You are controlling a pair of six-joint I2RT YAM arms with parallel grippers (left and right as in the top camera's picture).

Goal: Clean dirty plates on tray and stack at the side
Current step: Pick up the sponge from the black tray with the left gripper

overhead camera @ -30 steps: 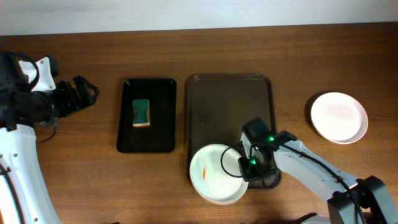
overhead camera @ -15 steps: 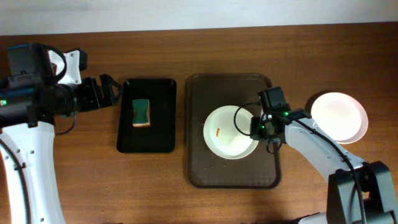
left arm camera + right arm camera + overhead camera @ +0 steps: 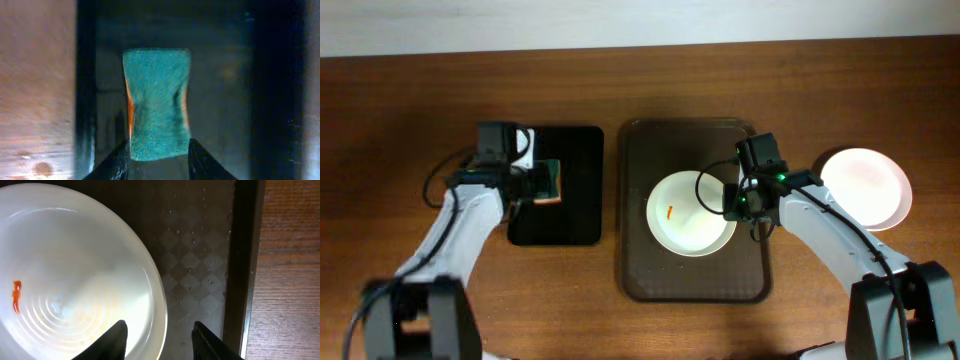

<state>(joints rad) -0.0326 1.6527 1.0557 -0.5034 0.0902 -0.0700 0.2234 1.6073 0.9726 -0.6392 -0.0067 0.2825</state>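
white and shallow, a dirty plate [image 3: 685, 235] is seen lying inside the dark brown tray [image 3: 645, 280], at about its middle, with an orange smear [image 3: 16, 296] near its centre. its right rim is straddled by the right gripper [image 3: 161, 340]. the jaws are set partly open, one finger [image 3: 112, 345] over the plate's inner slope and the other over the tray floor, and nothing is clasped between them. a second white plate [image 3: 865, 187] is set on the wooden table [image 3: 377, 248] to the right of the tray, well apart from that gripper.

the left gripper [image 3: 159, 162] is placed over the small black tray [image 3: 580, 225], and the near end of a green sponge [image 3: 157, 100] is flanked by its fingers [image 3: 117, 165]. the sponge is not yet pinched but merely bracketed.

water droplets [image 3: 192, 240] on the brown tray are shown only by the right wrist view. the sponge's orange sides are shown best by the left wrist view, since overhead the sponge is half hidden by the arm. the second plate is shown overhead alone.
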